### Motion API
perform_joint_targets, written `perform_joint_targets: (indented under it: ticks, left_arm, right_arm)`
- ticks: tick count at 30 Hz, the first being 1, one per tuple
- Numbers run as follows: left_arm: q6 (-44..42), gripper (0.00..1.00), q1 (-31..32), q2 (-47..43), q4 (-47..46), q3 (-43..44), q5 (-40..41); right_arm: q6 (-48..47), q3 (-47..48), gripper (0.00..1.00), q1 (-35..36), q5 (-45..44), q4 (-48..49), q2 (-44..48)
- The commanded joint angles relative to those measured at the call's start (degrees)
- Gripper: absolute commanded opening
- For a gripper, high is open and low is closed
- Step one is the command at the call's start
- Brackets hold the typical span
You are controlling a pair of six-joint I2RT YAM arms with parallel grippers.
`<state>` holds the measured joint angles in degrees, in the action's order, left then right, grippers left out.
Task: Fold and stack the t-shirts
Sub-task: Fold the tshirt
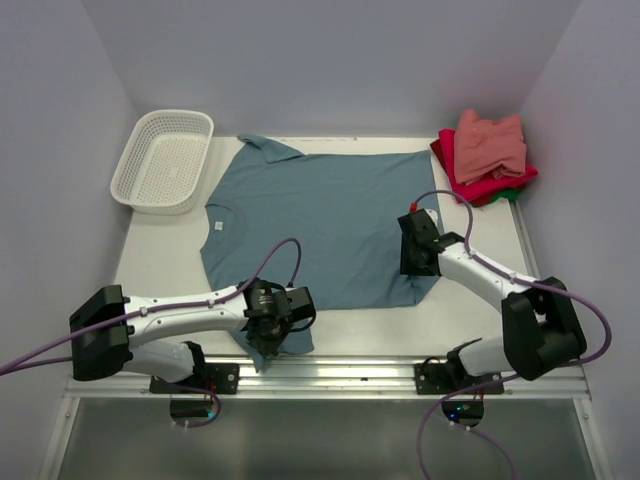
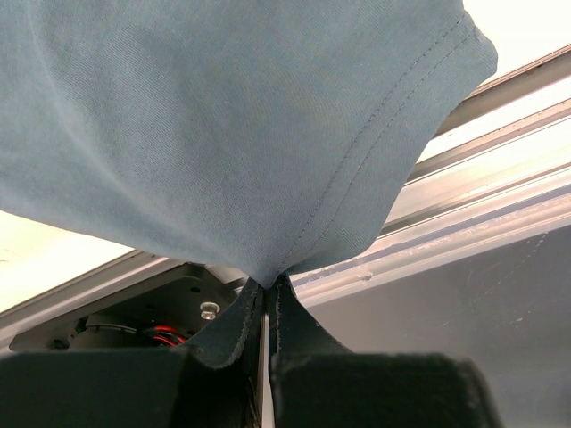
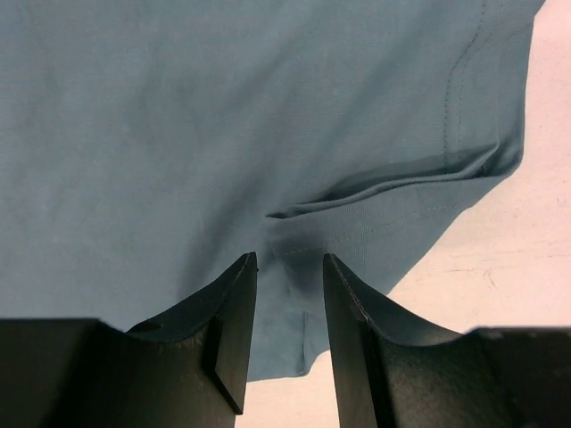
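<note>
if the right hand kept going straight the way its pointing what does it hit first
The blue shirt: the right hand, open, points straight at its cloth near a creased edge. It would probably press into that fabric first; how close it already is, I can't tell.

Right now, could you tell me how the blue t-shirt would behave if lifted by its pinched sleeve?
It will probably hang limp: where the left tool pinches it, the blue t-shirt puckers into a drooping cone. It seems light, since one small pinch holds that sleeve up. Pushed, it would likely wrinkle, not slide; one fold shows.
</note>
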<state>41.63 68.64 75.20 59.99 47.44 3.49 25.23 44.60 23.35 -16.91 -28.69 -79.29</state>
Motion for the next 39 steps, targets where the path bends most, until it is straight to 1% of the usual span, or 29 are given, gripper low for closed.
perform_joint_targets:
  ticks: [1, 4, 10, 13, 14, 19, 22, 23, 26, 30, 31, 34, 35, 36, 39]
  left_arm:
    - [1.6, 0.0, 0.1, -1.6, 0.9, 1.2, 1.1]
    - [1.6, 0.0, 0.1, -1.6, 0.7, 1.3, 1.3]
    - [1.4, 0.0, 0.1, -1.5, 0.5, 1.2, 1.4]
    - [1.4, 0.0, 0.1, -1.5, 0.5, 1.1, 1.7]
    - [1.4, 0.0, 0.1, -1.5, 0.5, 0.9, 1.8]
    - [1.4, 0.01, 0.1, -1.5, 0.1, 0.5, 1.7]
    - [1.4, 0.01, 0.1, -1.6, 0.2, 0.6, 1.6]
    - [1.5, 0.0, 0.1, -1.8, 0.2, 1.0, 1.7]
    - [1.8, 0.0, 0.1, -2.6, 0.5, 2.3, 2.6]
    - [3.2, 0.0, 0.1, -3.7, 1.8, 4.6, 6.3]
    - [3.7, 0.0, 0.1, -3.9, 2.8, 4.9, 8.4]
    - [6.0, 0.0, -0.1, -5.8, 4.3, 6.9, 12.3]
    - [7.1, 0.0, -0.3, -7.2, 4.5, 6.9, 13.5]
    - [7.2, 0.0, -0.7, -8.0, 4.6, 6.8, 14.4]
    - [6.5, 0.0, -5.3, -11.7, 4.4, 6.4, 17.2]
  right_arm:
    - [-0.5, 1.4, 0.4, 0.0, -0.6, 0.3, -1.7]
    - [-0.6, 1.7, 0.4, 0.0, -0.3, 1.1, -2.9]
    - [-0.8, 3.2, 0.34, -0.1, 0.0, 1.4, -4.7]
    - [-0.9, 3.9, 0.28, 0.0, 0.1, 1.6, -5.8]
    - [-0.8, 4.1, 0.24, -0.1, 0.2, 1.6, -6.1]
    - [-0.8, 4.5, 0.18, 0.0, 0.3, 1.5, -6.8]
    - [-0.8, 4.6, 0.08, -0.1, -0.6, 0.7, -6.6]
    - [-0.5, 4.8, 0.0, -0.1, -0.9, 0.0, -6.5]
    - [-0.2, 5.1, 0.0, 0.0, -3.0, -3.3, -3.9]
    - [1.8, 5.1, 0.0, -0.1, -7.0, -9.1, 4.0]
    - [2.2, 5.3, 0.0, -0.1, -7.7, -11.2, 8.0]
    - [4.5, 6.4, 0.0, -0.1, -13.6, -15.9, 13.9]
    - [5.3, 6.6, 0.0, 0.0, -16.8, -16.3, 15.0]
    - [5.4, 6.6, 0.0, -0.1, -18.5, -16.9, 16.0]
    - [6.6, 7.6, 0.0, -0.2, -21.5, -18.0, 16.7]
